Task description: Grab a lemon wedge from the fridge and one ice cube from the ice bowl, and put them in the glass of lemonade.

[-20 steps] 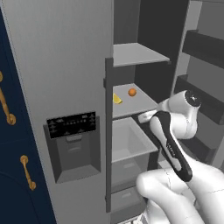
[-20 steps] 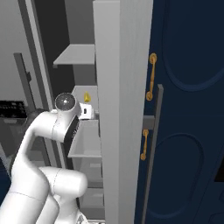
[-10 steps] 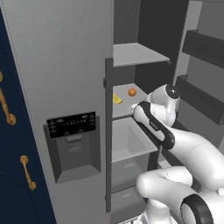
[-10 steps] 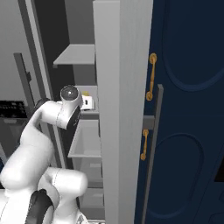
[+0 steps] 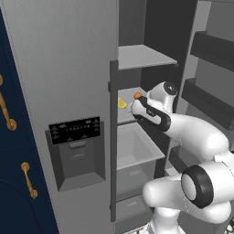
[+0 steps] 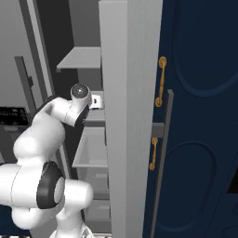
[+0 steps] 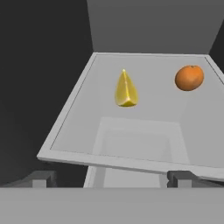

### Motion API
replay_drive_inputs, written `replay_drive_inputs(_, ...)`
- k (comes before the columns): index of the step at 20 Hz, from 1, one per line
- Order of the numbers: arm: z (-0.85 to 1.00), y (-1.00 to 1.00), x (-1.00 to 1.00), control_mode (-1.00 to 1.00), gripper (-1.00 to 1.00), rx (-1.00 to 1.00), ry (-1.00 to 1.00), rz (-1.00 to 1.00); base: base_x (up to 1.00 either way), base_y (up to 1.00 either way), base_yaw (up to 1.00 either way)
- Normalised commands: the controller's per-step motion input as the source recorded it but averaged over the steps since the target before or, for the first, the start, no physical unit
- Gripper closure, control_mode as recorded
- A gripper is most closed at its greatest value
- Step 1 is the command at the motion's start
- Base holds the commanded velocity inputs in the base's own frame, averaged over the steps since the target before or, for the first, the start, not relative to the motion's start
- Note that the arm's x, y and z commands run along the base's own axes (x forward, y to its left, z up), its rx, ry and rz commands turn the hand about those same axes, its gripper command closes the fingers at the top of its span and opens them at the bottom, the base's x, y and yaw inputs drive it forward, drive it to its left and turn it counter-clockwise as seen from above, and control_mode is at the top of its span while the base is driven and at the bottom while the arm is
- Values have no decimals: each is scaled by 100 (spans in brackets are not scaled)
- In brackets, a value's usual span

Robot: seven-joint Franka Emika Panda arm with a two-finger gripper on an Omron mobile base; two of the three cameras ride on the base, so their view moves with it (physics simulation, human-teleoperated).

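the fridge [image 5: 68,68] is the tall grey steel one, its closed left door carrying a black dispenser panel [image 5: 74,130] and a long dark bar handle [image 5: 113,137] down its inner edge. the right door stands swung open, and in the right base view its pale edge [image 6: 128,116] rises up the middle of the picture, with door bins [image 5: 215,82] visible on its inner face in the left base view. navy cabinets [image 6: 195,116] with brass handles [image 6: 161,81] flank the fridge on both sides.

the white arm [image 5: 192,132] reaches up from the base into the open compartment, between an upper shelf [image 5: 144,57] and a pale drawer [image 5: 137,151] below.

the middle shelf [image 7: 78,113] is a light grey glass plate. in the hand view its near edge runs just above the two dark fingertips [image 7: 41,178], which stand well apart at the bottom corners, so the gripper [image 7: 111,179] is spread wide and holds nothing. it sits in front of the shelf's near edge, apart from everything on it.

a small round orange fruit [image 7: 189,77] lies near the shelf's far right corner.

the lemon wedge [image 7: 125,89] is a tiny bright yellow piece lying on the shelf, towards the far edge and roughly midway across, point away from the camera, well apart from the orange fruit to its right. in the left base view it shows just left of the gripper tip, near the left door's edge.
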Motion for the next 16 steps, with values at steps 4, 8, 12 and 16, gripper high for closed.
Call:
replay_drive_inputs(4,0,0,50,-100,-100,0,0,4,0,0,0)
replay_drive_inputs(8,-2,0,57,-100,-100,0,0,4,0,0,0)
replay_drive_inputs(12,-11,0,59,-100,-100,0,0,2,0,0,0)
replay_drive_inputs(16,-28,0,59,-100,-100,0,0,1,0,0,0)
